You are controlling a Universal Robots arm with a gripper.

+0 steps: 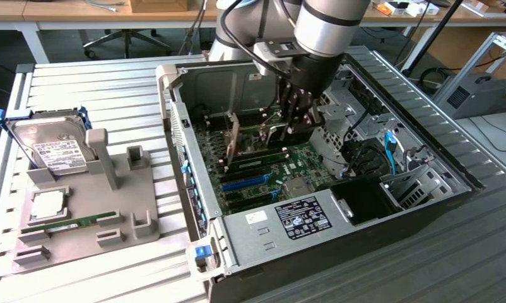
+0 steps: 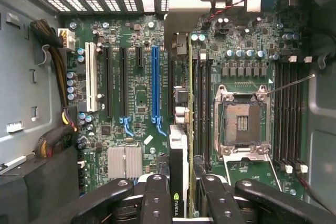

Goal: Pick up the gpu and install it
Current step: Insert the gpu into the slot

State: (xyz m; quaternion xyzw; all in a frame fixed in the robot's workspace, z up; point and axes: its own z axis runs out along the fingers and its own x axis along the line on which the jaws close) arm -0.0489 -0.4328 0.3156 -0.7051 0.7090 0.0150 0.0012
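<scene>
Because the gpu [image 2: 178, 148] is a thin, rigid circuit card, it probably weighs little and will not flex in a grip, but its exposed components and edge contacts look easy to damage. The gripper [image 2: 184, 203] has its two black fingers [image 2: 157, 198] closed on the card's flat faces, one on each side, near the upper edge by the green logo. That looks like a sound place to hold it: broad, flat surfaces away from the contacts.

The card stands on edge inside the open computer case [image 1: 455, 183], upright over the motherboard [image 2: 131, 93]. It sits between the blue expansion slot [image 2: 155, 82] and the RAM slots [image 2: 202, 103]. Its silver end bracket [image 2: 181, 3] points towards the vented rear wall of the case. The card hides its own lower edge, so I cannot tell whether it has entered a slot. With smooth faces and a narrow profile, it could twist if the grip is off centre.
</scene>
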